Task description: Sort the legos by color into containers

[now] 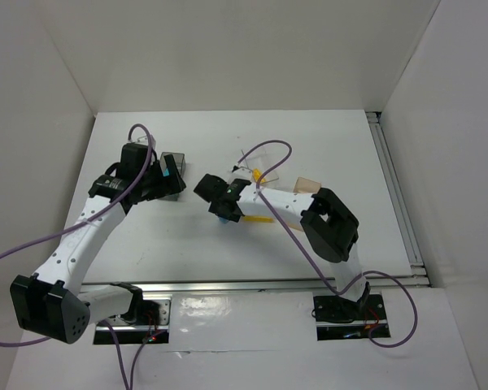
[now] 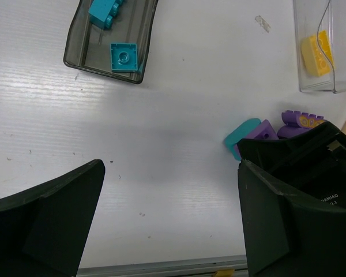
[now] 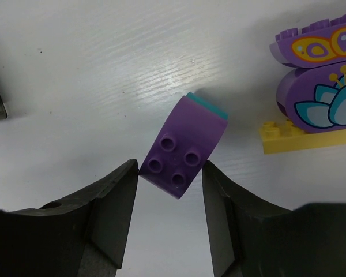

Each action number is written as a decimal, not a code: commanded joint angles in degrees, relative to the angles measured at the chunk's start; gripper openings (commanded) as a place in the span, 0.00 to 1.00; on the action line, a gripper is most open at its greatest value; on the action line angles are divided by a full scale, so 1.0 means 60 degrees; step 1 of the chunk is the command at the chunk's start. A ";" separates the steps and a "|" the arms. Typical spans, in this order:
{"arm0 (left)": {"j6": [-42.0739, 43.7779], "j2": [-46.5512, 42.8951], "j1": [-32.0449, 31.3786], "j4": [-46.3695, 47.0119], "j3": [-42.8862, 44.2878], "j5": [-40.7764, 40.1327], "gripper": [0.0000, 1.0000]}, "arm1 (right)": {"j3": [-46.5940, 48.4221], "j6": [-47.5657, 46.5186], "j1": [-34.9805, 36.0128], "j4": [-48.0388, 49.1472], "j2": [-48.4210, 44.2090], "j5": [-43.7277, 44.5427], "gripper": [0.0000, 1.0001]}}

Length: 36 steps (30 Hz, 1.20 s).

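Pinch by right gripper (image 3: 170,170) on purple brick (image 3: 184,138) sides, mid-counter, prob. to lift it off teal brick (image 3: 209,105). Left gripper (image 2: 170,167) wide, empty.

Lettering: small white capitals on the black housing (image 2: 328,173), lower right of the left wrist view; they look like "DAMIAO" but are too small to be sure.
Mark beneath: a shorter white mark on the same housing, unreadable.
Printed picture: the rounded purple brick (image 3: 326,107), upper right of the right wrist view, bears a teal lotus flower with yellow dots.
Printed ornament: the upper purple brick (image 3: 317,46) bears a yellow and orange pattern.
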 commanded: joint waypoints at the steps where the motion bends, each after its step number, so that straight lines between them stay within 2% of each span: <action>1: 0.0168 -0.0107 0.0139 0.0226 -0.0064 0.0205 1.00 | 0.0405 0.0148 -0.0142 -0.0333 0.0169 0.0408 0.55; 7: 0.0256 -0.0107 0.0140 0.0226 -0.0152 0.0294 1.00 | 0.0405 0.0046 -0.0143 -0.0245 0.0257 0.0408 0.55; 12: 0.0256 -0.0107 0.0344 0.0226 -0.0152 0.0395 1.00 | 0.0187 -0.0407 -0.0231 0.0120 0.0024 0.0408 0.39; 14: 0.0344 -0.0107 0.0432 0.0139 -0.0152 0.0527 1.00 | 0.0070 -0.0844 -0.0231 0.0239 -0.0298 0.0408 0.39; 16: 0.0461 -0.0195 0.0549 0.0138 -0.0064 0.0761 1.00 | -0.0222 -0.1271 -0.0143 0.0575 -0.0910 0.0408 0.37; 18: 0.0811 -0.0079 0.0637 0.0138 -0.0064 0.1579 0.99 | -0.0720 -0.2378 -0.0143 0.1492 -0.1599 0.0146 0.37; 20: 0.1104 0.0067 0.0741 0.0268 0.0024 0.2617 0.97 | -0.1700 -0.3144 -0.0143 0.2183 -0.2917 -0.0425 0.37; 22: 0.1296 0.0215 0.0843 0.0706 0.0024 0.4316 0.96 | -0.2506 -0.4301 -0.0449 0.3496 -0.3898 -0.1184 0.37; 23: 0.1426 0.0331 0.0843 0.0941 -0.0208 0.4931 0.96 | -0.3336 -0.4667 -0.0610 0.4013 -0.4932 -0.2363 0.37; 24: 0.1428 0.0332 0.0843 0.1204 -0.0326 0.6054 0.94 | -0.3736 -0.5353 -0.1032 0.4583 -0.5421 -0.3071 0.37; 26: 0.1428 0.0449 0.0843 0.2065 -0.0706 0.7143 0.94 | -0.4338 -0.5797 -0.1517 0.5685 -0.6286 -0.4273 0.37; 27: 0.1428 0.0449 0.0843 0.2361 -0.0825 0.8193 0.93 | -0.4703 -0.6031 -0.1752 0.5934 -0.6928 -0.5556 0.37; 31: 0.0947 0.0655 0.0843 0.4031 -0.1192 1.0568 0.93 | -0.5044 -0.6618 -0.3039 0.6552 -0.7653 -0.8420 0.37; 33: 0.0493 0.0655 0.0843 0.4763 -0.1498 1.1218 0.93 | -0.5044 -0.6707 -0.3291 0.6990 -0.7755 -0.9387 0.37; 34: 0.0200 0.0655 0.0756 0.5637 -0.1587 1.1714 0.93 | -0.5131 -0.6707 -0.3379 0.7151 -0.7755 -1.0117 0.37; 36: -0.0460 0.0553 0.0755 0.6214 -0.1689 1.2011 0.93 | -0.5220 -0.6619 -0.3483 0.7576 -0.7755 -1.0780 0.37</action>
